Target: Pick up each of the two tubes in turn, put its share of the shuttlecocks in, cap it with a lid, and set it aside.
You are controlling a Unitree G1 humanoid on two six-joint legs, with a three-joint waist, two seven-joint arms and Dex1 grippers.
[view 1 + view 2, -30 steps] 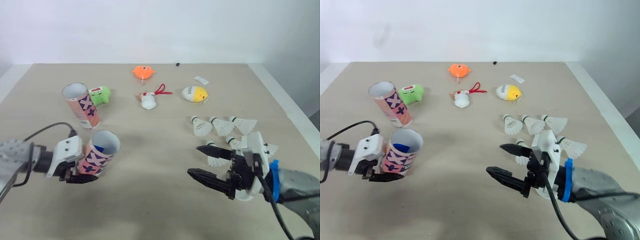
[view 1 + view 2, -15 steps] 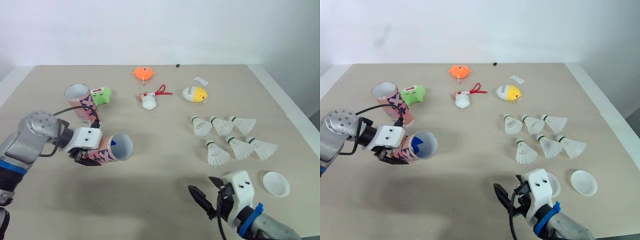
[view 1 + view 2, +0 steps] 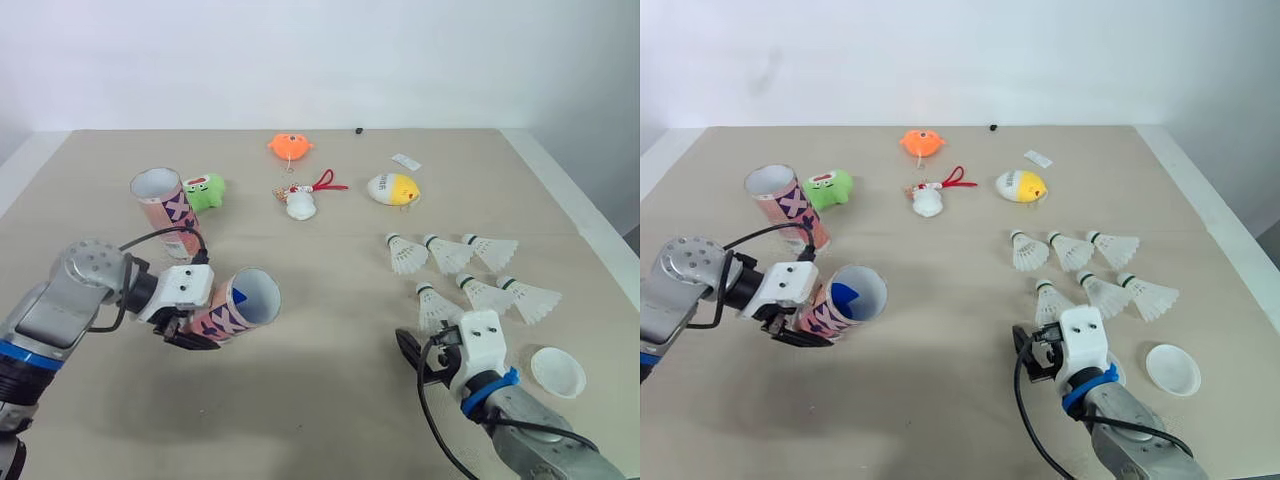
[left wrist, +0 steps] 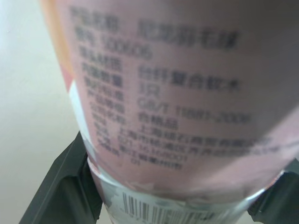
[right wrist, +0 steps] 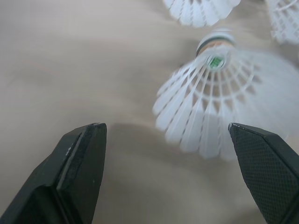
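Note:
My left gripper is shut on a pink patterned tube, held tilted low over the table with its open mouth facing right. Something blue shows inside it. The left wrist view shows the tube's label between the fingers. A second matching tube stands behind it. Several white shuttlecocks lie at the right. My right gripper is open, its fingers spread on either side of the nearest shuttlecock, just short of it. A white lid lies at the near right.
Toys lie across the back of the table: a green one beside the standing tube, an orange one, a white figure with a red cord and a yellow-white egg. A small white tag lies nearby. The table's right edge runs past the lid.
My left gripper carried the tube to the right and tipped its mouth rightward. My right gripper drew back toward the near edge, then came forward up to the nearest shuttlecock.

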